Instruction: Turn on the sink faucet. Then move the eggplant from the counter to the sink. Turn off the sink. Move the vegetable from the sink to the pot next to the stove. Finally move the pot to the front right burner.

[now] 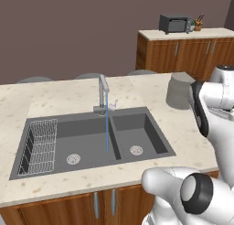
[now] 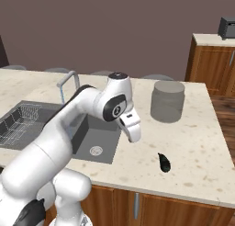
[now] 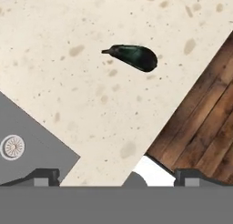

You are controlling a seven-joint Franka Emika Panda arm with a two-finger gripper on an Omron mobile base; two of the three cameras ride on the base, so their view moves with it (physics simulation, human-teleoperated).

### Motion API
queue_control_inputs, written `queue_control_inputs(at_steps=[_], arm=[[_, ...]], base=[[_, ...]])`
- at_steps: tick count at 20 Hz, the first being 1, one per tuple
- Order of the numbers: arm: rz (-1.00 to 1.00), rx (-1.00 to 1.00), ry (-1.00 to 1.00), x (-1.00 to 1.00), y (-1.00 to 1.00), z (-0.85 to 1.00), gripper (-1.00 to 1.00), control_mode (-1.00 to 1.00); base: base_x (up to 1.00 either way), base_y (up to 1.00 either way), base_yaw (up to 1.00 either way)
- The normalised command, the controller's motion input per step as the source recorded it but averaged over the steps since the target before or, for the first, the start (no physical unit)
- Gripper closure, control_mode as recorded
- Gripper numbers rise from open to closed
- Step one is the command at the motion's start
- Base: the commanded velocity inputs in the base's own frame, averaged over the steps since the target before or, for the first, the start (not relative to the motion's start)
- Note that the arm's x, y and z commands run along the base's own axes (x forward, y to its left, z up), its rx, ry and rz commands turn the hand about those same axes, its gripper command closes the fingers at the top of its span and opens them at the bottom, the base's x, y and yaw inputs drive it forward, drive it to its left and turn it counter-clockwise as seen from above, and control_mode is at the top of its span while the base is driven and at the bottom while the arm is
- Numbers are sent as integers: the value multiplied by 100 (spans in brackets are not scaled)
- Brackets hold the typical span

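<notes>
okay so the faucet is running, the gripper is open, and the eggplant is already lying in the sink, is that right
Not quite. The eggplant is not in the sink; it lies on the counter, to the right of the basins near the front edge, as the right base view and hand view show. The sink faucet is running and the gripper is open.

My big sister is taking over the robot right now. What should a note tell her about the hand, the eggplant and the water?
Gripper: open, holding nothing, above the counter, short of the eggplant.
Eggplant: lying on the counter to the right of the sink, near the front edge, untouched.
Sink faucet: on, a thin stream of water falls into the left basin.
Done: faucet turned on.
Left: pick up the eggplant, put it in the sink, turn the water off, move it to the pot, then set the pot on the front right burner.
</notes>
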Motion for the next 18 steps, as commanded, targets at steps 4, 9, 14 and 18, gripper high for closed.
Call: queue_control_inputs(at_steps=[4, 9, 14, 18], arm=[[0, -3, 22, -20, -56, 0, -100, -100], [0, -3, 22, -1, -46, -6, -100, -100], [3, -2, 18, 0, -43, -17, -100, -100], [10, 0, 8, 2, -31, -28, -100, -100]], base=[[0, 0, 0], [0, 0, 0], [0, 0, 0], [0, 0, 0]])
